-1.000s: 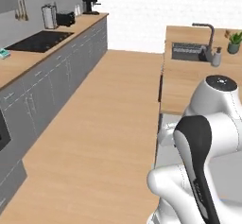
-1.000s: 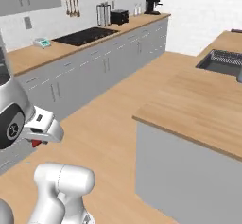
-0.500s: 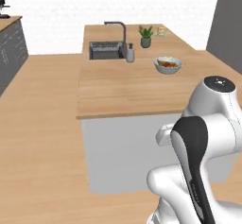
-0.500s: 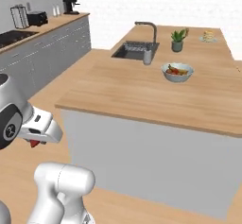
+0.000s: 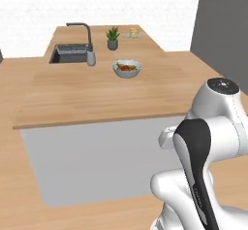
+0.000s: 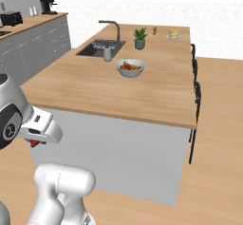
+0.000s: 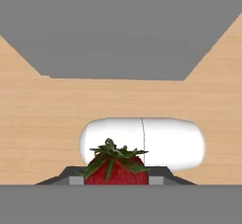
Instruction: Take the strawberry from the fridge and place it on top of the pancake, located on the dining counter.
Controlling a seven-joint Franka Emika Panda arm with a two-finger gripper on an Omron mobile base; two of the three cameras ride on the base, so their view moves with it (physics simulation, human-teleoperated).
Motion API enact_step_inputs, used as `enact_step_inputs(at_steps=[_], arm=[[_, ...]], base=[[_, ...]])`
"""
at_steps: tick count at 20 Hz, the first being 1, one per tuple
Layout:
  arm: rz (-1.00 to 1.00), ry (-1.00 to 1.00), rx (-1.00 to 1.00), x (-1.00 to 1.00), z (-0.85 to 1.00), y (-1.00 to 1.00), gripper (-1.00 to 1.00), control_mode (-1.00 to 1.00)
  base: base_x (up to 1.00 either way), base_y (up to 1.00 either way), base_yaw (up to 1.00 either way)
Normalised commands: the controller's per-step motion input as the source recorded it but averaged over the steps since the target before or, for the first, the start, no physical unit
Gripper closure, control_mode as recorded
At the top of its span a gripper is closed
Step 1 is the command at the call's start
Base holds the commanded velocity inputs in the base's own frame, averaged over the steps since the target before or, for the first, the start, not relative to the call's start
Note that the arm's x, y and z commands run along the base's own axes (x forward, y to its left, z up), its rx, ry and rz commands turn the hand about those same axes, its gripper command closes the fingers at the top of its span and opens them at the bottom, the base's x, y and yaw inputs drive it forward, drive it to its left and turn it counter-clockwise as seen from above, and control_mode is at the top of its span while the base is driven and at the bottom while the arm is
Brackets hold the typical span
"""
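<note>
Gripper (image 7: pixel 115 181) is clenching the strawberry (image 7: pixel 115 167) between its two dark fingertips at bottom centre of the hand view, green leaves pointing up the frame. Behind it there is wood floor, with a grey island side panel filling the upper part of the frame.

In the right base view the gripper (image 6: pixel 34 142) is sitting at the left edge, mid-height, with a bit of red showing under the white hand.

Dining counter (image 6: pixel 156 89) is lying across the middle of the right base view. The pancake (image 6: pixel 173 33) on its plate is sitting at the far end, upper right of centre. In the left base view the pancake (image 5: pixel 134 32) is at upper centre, small and blurry.

Also on the counter: bowl (image 6: pixel 131 68) with red-orange food near the middle, potted plant (image 6: pixel 140 37), sink (image 6: pixel 100 48) with a dark faucet (image 6: pixel 112 28) beside it. Black stools (image 6: pixel 195 93) are lining the counter's right edge.
</note>
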Motion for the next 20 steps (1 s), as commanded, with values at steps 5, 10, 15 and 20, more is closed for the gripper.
enact_step_inputs(at_steps=[5, 10, 15, 20], arm=[[0.00, 0.00, 0.00, 0.00, 0.00, 0.00, 1.00, 1.00], [0.00, 0.00, 0.00, 0.00, 0.00, 0.00, 1.00, 1.00], [0.00, 0.00, 0.00, 0.00, 0.00, 0.00, 1.00, 1.00], [0.00, 0.00, 0.00, 0.00, 0.00, 0.00, 1.00, 1.00]], base=[[0.00, -1.00, -0.05], [0.14, -1.00, -0.08], [0.48, -1.00, 0.01], [0.49, -1.00, 0.14]])
